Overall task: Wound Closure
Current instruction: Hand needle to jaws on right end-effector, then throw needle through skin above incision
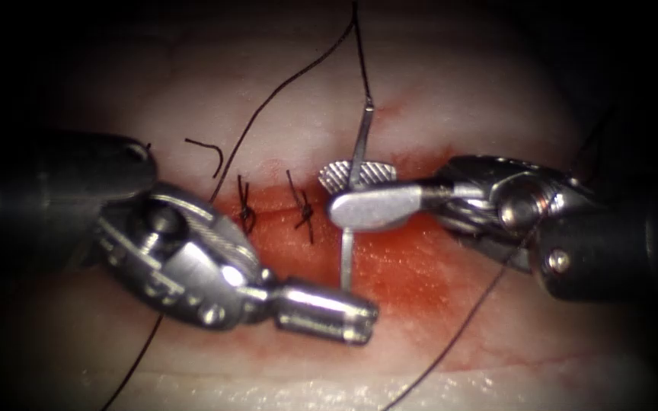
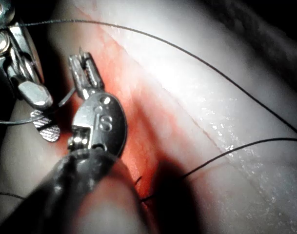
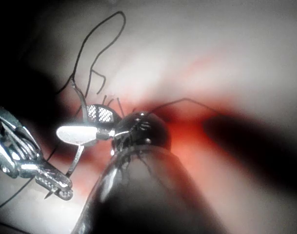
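A: So, where was the needle [image 1: 353, 199] relative to the cut [image 1: 283, 217]?

B: Standing across it, just right of the two tied stitches [image 1: 276, 211]. The right end effector [image 1: 344, 194] had its two jaws spread, one on either side of the needle near mid-curve, not closed on it. The thread [image 1: 291, 72] left the needle's upper end, beyond the cut's far edge; the lower end was held in the left end effector's jaws. Whether the point sat in the tissue [image 1: 436, 114], I couldn't tell.

A: And the left end effector [image 1: 363, 320]?

B: Near side of the cut, below the stitches. Jaws together, gripping the needle near its point. A loose cut end of thread [image 1: 209, 154] lay on the tissue on the far side of the cut.

A: Step in hand?

B: My reading: two stitches done, a third being set up, the needle in the left end effector's grip.

A: What would the next move call for?

B: Keeping a firm grasp of the needle before anything else, with the trailing thread kept clear of the knots.
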You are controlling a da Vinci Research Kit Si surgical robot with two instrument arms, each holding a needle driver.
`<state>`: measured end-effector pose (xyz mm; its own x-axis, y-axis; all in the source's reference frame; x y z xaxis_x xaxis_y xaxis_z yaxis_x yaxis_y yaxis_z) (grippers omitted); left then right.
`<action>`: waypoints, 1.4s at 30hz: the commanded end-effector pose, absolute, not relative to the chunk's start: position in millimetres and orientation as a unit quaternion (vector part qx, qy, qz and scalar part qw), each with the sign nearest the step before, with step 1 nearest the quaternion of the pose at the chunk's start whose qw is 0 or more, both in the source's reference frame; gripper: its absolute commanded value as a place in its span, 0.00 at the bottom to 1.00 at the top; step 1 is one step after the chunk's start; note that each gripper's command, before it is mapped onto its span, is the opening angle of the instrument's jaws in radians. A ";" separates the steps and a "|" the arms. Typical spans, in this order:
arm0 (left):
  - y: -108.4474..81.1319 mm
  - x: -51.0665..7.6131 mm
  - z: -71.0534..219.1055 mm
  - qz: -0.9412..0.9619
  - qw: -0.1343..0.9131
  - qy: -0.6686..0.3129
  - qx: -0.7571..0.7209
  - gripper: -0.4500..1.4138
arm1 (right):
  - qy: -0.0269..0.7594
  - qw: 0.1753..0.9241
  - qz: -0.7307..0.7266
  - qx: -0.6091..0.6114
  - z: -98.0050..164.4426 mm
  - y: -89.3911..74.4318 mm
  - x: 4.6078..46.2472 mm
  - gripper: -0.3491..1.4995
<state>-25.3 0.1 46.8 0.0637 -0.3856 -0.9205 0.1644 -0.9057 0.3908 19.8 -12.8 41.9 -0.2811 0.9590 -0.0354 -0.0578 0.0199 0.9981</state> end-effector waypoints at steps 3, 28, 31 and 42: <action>0.2 -25.9 47.4 -0.680 0.202 -0.078 0.701 0.00 | 0.559 0.443 0.573 0.404 42.1 -12.9 20.5 0.40; 1.0 -25.8 47.1 -0.696 0.095 -0.036 0.711 0.85 | 0.547 0.466 0.574 0.393 42.4 -12.5 20.3 0.00; 1.0 -25.7 47.0 -0.705 0.066 -0.032 0.706 0.92 | 0.562 0.490 0.561 0.360 42.8 -11.8 19.5 0.00; 0.0 -24.1 49.2 -0.754 -0.021 -0.013 0.657 0.26 | 0.623 0.591 0.473 0.198 44.3 -8.0 15.6 0.00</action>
<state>-23.4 0.0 48.8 -0.1512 0.0260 -0.9882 -0.0537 -0.9984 -0.0181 15.2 -7.7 43.4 -0.2264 0.7966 -0.5605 -0.3125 0.4857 0.8164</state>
